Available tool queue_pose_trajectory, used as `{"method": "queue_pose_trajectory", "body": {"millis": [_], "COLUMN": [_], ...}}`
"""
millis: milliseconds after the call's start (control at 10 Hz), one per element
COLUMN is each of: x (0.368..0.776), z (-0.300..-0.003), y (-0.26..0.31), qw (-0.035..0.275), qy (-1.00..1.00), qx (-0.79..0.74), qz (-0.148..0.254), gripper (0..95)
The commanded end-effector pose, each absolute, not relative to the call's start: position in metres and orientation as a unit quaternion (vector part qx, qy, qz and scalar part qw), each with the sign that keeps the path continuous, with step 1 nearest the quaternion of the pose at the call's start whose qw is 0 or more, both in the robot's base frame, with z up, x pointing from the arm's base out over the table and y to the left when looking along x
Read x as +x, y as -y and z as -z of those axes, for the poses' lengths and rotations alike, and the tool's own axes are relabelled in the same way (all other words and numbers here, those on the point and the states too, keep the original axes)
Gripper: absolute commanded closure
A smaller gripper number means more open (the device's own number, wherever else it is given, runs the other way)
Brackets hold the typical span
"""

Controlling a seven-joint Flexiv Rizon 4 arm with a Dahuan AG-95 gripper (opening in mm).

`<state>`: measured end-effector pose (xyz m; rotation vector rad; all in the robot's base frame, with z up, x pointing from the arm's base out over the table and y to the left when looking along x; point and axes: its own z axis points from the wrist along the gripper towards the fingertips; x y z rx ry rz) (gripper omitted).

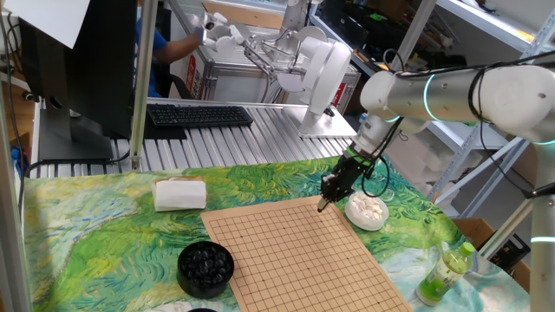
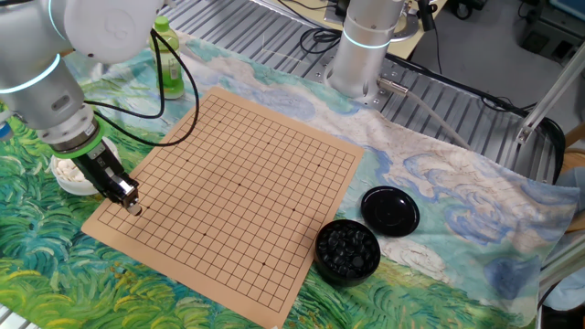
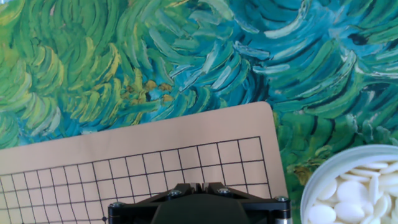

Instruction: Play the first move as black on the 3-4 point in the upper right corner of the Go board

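The tool (image 2: 133, 208) is closed, its tip low over the Go board (image 2: 239, 183) near a corner, beside the bowl of white stones (image 1: 366, 211).

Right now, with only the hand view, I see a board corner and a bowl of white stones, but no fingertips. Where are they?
Observer: The gripper is low over the Go board, fingers together, near the corner beside the white-stone bowl.
Operator: Is a black stone held?
Observer: I cannot tell; the tips are too small. No stone shows on the grid.
Operator: Where is the black supply?
Observer: In a black bowl beside the opposite edge of the board, its lid next to it.
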<state>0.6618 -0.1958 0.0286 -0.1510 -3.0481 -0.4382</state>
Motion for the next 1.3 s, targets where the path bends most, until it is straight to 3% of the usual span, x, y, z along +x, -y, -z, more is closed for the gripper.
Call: {"method": "queue_pose_trajectory", "body": {"millis": [100, 1300], "x": [0.6582, 0.6575], "z": [-0.0291, -0.0300], "y": [0.1947, 0.1945], "qw": [0.034, 0.035], "qy": [0.989, 0.989], "qx": [-0.058, -0.056], "qz": [0.133, 0.129], "gripper": [95.0, 95.0]}}
